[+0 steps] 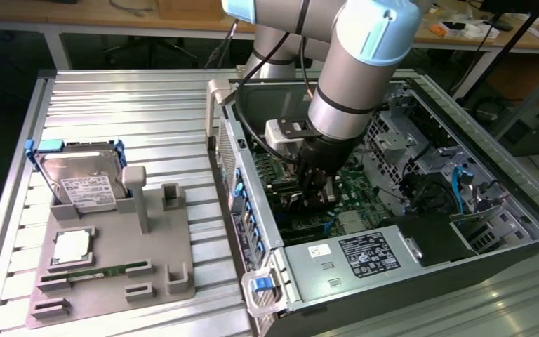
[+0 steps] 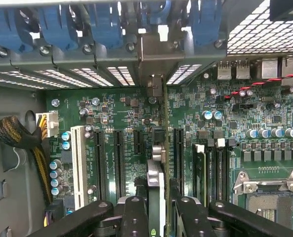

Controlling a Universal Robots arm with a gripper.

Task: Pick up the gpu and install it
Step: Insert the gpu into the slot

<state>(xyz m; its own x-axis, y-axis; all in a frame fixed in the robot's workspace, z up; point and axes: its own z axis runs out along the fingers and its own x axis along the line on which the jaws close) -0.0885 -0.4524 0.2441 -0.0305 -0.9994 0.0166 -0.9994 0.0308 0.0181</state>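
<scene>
The ribbed metal desk (image 1: 129, 105) carries an open computer case (image 1: 494, 232) on the exterior view's right and a grey holder tray (image 1: 110, 281) on its left. The arm (image 1: 358, 63) reaches down into the case over the green motherboard (image 2: 111, 106). On the tray stand a silver hard drive (image 1: 82, 184), a processor (image 1: 71, 246) and a narrow memory stick (image 1: 96, 272). The hand (image 2: 157, 210) pinches the gpu (image 2: 156, 182) on edge between its black fingers (image 2: 135, 217); the card stands upright over the motherboard among the black expansion slots (image 2: 119, 158), its silver bracket end toward the case's rear wall with the blue clips (image 2: 104, 24).
</scene>
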